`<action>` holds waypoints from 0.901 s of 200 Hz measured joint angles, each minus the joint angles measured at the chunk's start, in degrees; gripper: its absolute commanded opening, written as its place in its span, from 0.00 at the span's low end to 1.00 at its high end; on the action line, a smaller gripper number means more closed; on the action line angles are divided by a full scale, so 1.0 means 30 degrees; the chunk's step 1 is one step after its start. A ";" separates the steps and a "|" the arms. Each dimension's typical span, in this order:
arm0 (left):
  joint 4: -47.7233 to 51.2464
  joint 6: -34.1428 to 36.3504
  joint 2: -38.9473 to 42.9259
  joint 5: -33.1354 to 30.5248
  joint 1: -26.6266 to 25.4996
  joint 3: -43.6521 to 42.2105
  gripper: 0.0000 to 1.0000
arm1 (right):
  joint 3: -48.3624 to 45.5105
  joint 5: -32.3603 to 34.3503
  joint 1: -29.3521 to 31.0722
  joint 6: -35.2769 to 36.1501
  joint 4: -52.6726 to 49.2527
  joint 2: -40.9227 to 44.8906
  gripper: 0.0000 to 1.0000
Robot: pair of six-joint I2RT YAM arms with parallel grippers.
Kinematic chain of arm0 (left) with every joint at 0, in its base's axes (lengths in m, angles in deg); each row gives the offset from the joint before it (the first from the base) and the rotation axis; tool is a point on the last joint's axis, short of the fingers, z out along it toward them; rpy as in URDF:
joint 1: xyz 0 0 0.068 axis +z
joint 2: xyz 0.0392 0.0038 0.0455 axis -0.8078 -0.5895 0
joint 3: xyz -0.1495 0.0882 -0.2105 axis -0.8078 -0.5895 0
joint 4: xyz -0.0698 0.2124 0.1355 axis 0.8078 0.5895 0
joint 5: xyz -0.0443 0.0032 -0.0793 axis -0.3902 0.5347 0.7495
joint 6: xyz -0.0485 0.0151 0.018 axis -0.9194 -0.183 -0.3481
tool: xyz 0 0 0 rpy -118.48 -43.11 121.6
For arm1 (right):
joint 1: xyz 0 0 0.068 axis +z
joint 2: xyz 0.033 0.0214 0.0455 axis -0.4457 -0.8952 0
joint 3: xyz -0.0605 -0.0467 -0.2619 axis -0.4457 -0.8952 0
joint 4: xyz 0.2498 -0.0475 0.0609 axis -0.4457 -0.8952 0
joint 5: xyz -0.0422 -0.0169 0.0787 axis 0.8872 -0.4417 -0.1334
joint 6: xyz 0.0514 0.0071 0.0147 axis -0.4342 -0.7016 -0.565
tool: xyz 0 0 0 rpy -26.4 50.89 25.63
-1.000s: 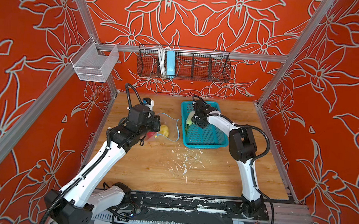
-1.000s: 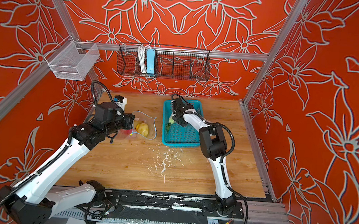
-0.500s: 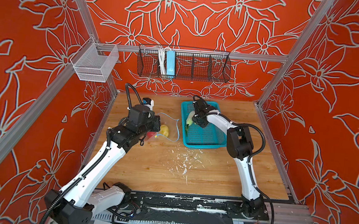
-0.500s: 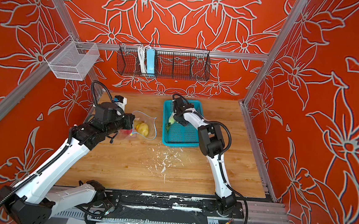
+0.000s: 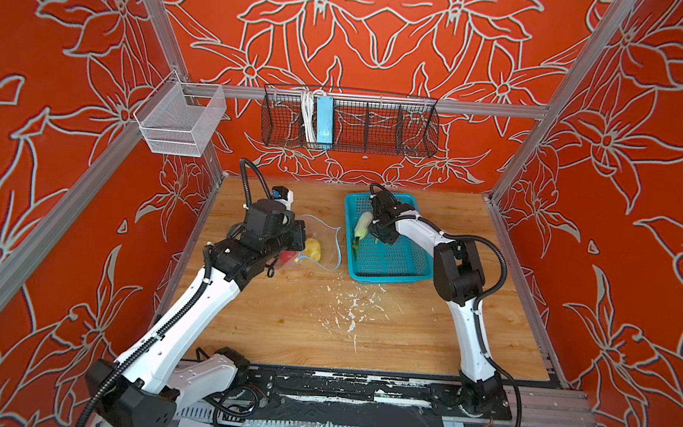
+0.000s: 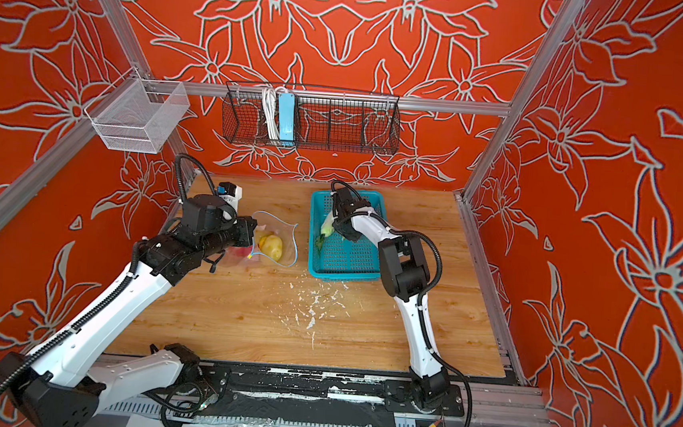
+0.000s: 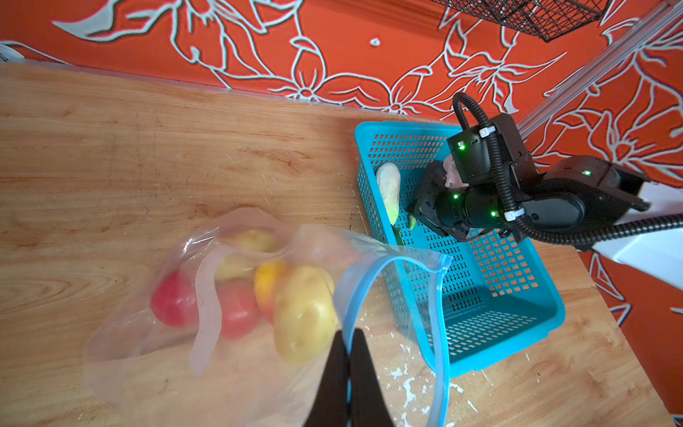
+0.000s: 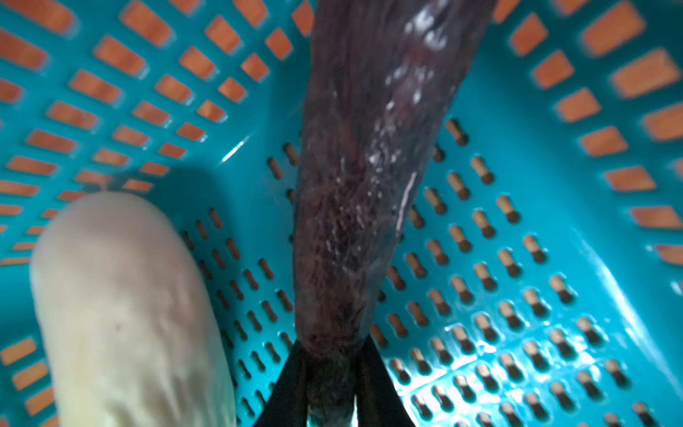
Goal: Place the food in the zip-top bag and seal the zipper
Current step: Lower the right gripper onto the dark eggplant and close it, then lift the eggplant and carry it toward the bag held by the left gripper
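Note:
The clear zip-top bag point(image 7: 236, 355) lies on the wooden table left of the teal basket point(image 5: 389, 274), mouth toward the basket. Through it I see two yellowish potatoes point(image 7: 303, 314), two red tomatoes point(image 7: 236, 310) and a red-yellow fruit point(image 7: 268, 281). My left gripper point(image 7: 347, 334) is shut on the light-blue zipper point(image 7: 439, 314) strip at the bag's mouth, holding it up and open. Down in the basket, my right gripper point(image 8: 332, 355) is shut on one end of the dark eggplant point(image 8: 362, 185). The white-green leafy vegetable point(image 8: 122, 307) lies beside it, along the basket's wall nearest the bag point(image 5: 362, 224). In both top views the eggplant is hidden under the right wrist.
A black wire rack point(image 5: 351, 125) with a blue box hangs on the back wall, and a white mesh bin point(image 5: 180, 124) hangs at the left corner post. White flecks point(image 5: 349, 307) dot the table in front of the basket. Orange walls close in three sides.
The right arm's elbow has shifted slightly while its gripper stays low in the basket's far end. The left arm and the bag have not visibly moved.

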 measured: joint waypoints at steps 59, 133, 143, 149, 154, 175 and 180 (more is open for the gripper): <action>0.0000 0.0000 0.0000 -0.0102 0.0000 0.0000 0.00 | -0.3104 -0.1078 0.0000 0.0444 0.0648 0.2237 0.14; -0.0007 0.0007 -0.0015 -0.0153 0.0000 -0.0036 0.00 | -0.5916 -0.3184 0.0000 0.1406 0.2142 0.5289 0.12; 0.0000 0.0007 -0.0015 -0.0175 0.0000 -0.0036 0.00 | -0.6237 -0.3497 0.0000 0.1537 0.2382 0.5574 0.12; -0.0007 0.0007 -0.0022 -0.0175 0.0000 -0.0036 0.00 | -0.6470 -0.3687 0.0000 0.1596 0.2514 0.5763 0.12; -0.0007 0.0007 -0.0022 -0.0189 0.0000 -0.0036 0.00 | -0.6659 -0.3818 0.0000 0.1625 0.2579 0.5931 0.12; -0.0007 0.0007 -0.0051 -0.0211 0.0000 -0.0036 0.00 | -0.7526 -0.4335 0.0000 0.1792 0.2973 0.6608 0.12; -0.0007 0.0007 -0.0051 -0.0211 0.0000 -0.0036 0.00 | -0.7701 -0.4473 0.0000 0.1843 0.3024 0.6768 0.12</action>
